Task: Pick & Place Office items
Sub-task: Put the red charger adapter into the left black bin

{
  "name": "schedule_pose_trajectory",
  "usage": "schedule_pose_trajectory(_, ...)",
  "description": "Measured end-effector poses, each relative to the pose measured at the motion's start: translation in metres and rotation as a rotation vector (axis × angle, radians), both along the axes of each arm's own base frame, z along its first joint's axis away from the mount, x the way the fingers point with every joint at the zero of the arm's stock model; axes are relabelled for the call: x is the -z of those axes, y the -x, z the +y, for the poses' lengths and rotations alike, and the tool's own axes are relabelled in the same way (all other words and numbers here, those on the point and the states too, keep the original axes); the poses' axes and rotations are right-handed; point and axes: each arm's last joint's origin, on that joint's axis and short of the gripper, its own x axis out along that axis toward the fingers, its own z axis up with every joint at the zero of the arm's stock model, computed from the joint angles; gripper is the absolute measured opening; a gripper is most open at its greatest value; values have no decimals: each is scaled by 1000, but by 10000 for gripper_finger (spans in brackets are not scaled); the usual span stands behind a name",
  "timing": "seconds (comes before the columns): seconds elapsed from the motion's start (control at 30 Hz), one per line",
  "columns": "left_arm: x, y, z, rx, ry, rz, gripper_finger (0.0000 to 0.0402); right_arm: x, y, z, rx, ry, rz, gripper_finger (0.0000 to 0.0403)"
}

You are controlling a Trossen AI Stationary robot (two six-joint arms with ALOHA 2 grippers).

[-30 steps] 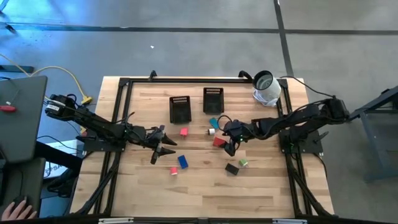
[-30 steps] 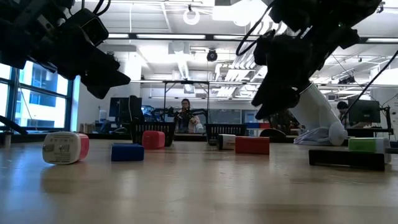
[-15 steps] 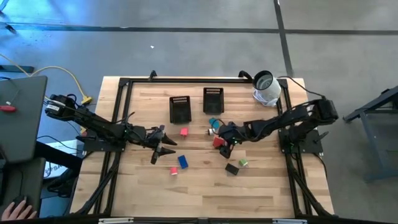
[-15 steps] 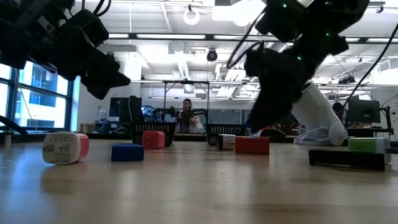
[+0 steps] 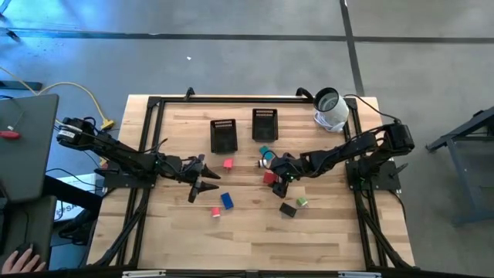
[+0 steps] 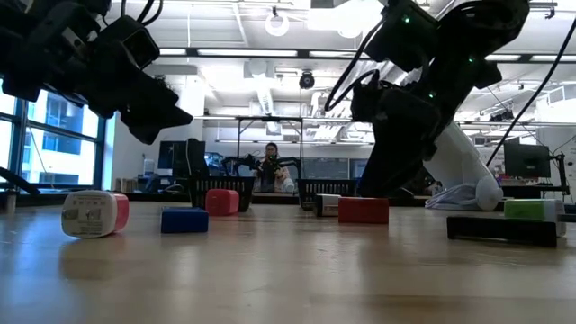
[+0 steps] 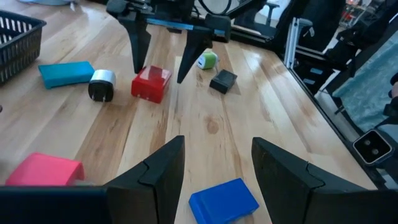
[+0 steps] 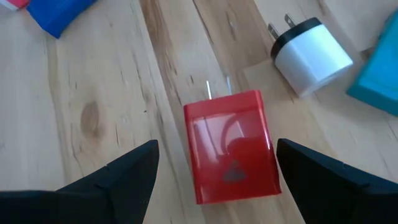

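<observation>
Since 1 s ago the right gripper (image 8: 214, 186) has dropped w/ fingers spread either side of the red charger (image 8: 231, 145) near table centre, left gripper (image 7: 214, 165) parked open at 9 o'clock; an off-centre close could skid it into the white plug (image 8: 309, 55).

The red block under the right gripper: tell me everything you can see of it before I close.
The red block is a small boxy wall charger of glossy red plastic with rounded edges, two thin metal prongs at one end and a faint embossed mark on its top face. It lies flat on the wooden table, touching nothing. The right gripper stands open over it, one finger on each side, neither in contact. A white charger with a black face lies close beside its pronged end, apart from it.
</observation>
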Motion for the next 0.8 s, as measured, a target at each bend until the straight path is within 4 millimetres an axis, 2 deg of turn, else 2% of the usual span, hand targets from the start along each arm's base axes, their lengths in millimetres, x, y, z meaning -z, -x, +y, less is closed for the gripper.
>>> schedule_pose_trajectory(0.43,-2,0,0,2,-8,-20,181,6,-3,0,0,1,1,314)
schedule_pose_trajectory(0.8,-2,0,0,2,-8,-20,181,27,-8,1,-6,5,43,307)
